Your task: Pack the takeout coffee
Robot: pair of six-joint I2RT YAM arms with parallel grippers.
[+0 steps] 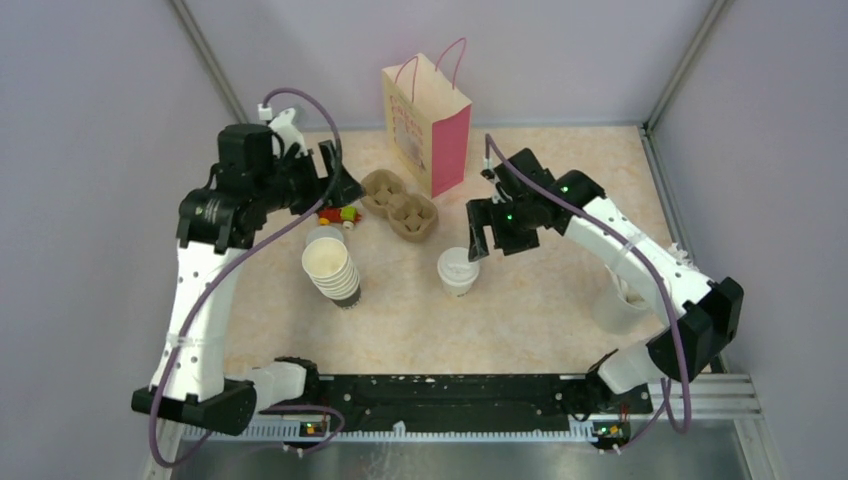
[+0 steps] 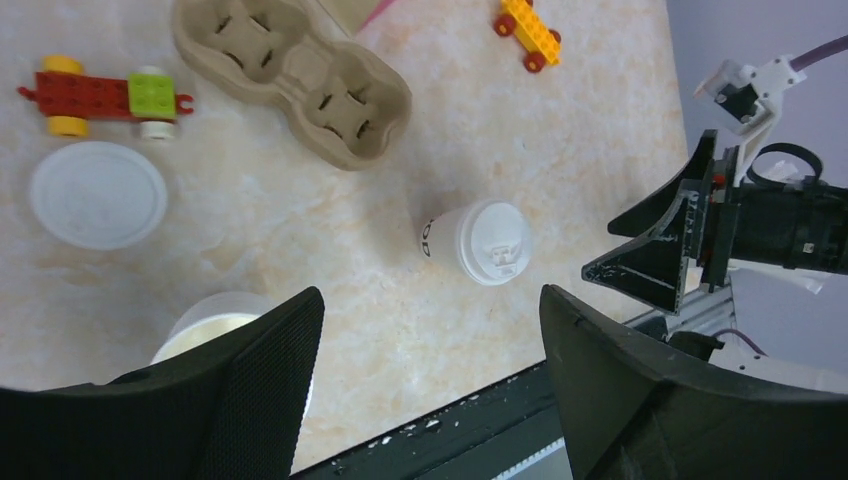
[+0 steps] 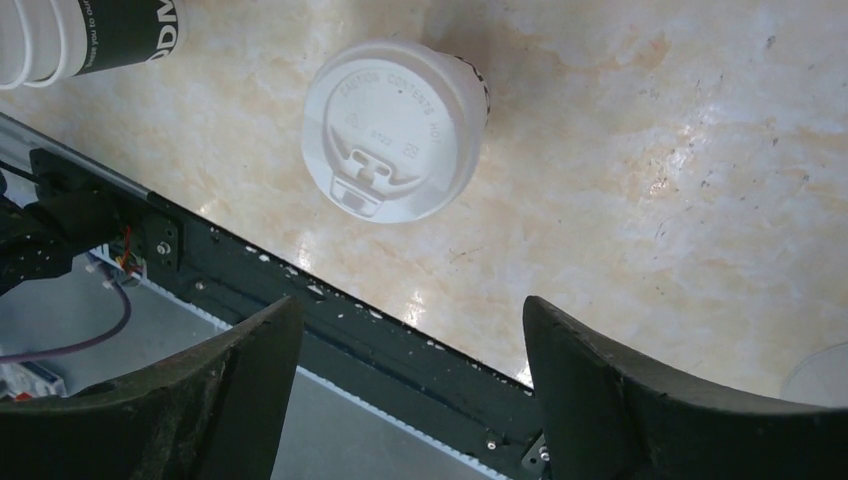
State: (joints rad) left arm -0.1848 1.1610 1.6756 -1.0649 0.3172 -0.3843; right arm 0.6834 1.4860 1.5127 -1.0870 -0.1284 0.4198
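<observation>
Coffee [image 1: 458,270] stands lidded and upright, front-right of the carrier [image 1: 400,203], ready for your grasp. Right gripper [image 1: 495,240] and left gripper [image 1: 338,180] flank the carrier, jaws spread wide, holding nothing.

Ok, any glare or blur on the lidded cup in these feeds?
Right wrist view: the small white paper cup with round plastic lid sharp, embossing visible; glare patches on the beige marbled tabletop. Left wrist view: cup sharp, soft shadow. Top view: even light, lid detail lost.
</observation>
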